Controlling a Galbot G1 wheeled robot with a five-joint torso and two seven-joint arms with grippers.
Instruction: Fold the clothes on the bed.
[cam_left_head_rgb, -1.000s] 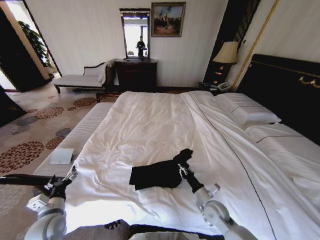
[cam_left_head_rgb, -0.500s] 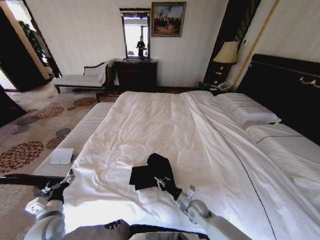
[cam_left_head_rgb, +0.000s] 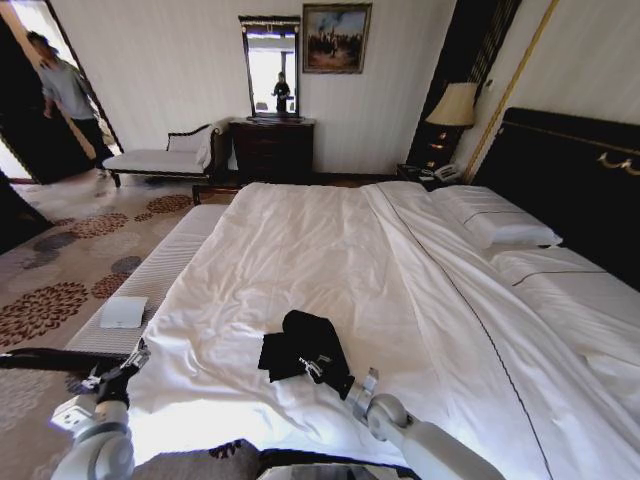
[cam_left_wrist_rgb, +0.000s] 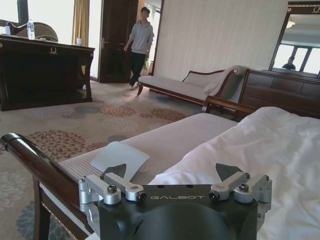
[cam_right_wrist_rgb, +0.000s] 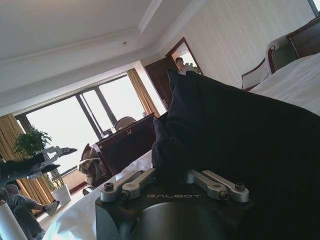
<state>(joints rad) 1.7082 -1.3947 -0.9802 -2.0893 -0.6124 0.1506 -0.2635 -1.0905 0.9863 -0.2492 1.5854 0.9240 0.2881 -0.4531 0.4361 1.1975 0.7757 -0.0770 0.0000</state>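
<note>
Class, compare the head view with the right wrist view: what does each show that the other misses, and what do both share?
Head view alone: the dark wooden headboard, white pillows, a framed painting and the right gripper from outside, on the shirt. Right wrist view alone: the white ceiling and big curtained windows. Both: the black soft T-shirt, clamped in the right gripper's fingers, the white-duvet bed and the left gripper idle off the bed's edge.
</note>
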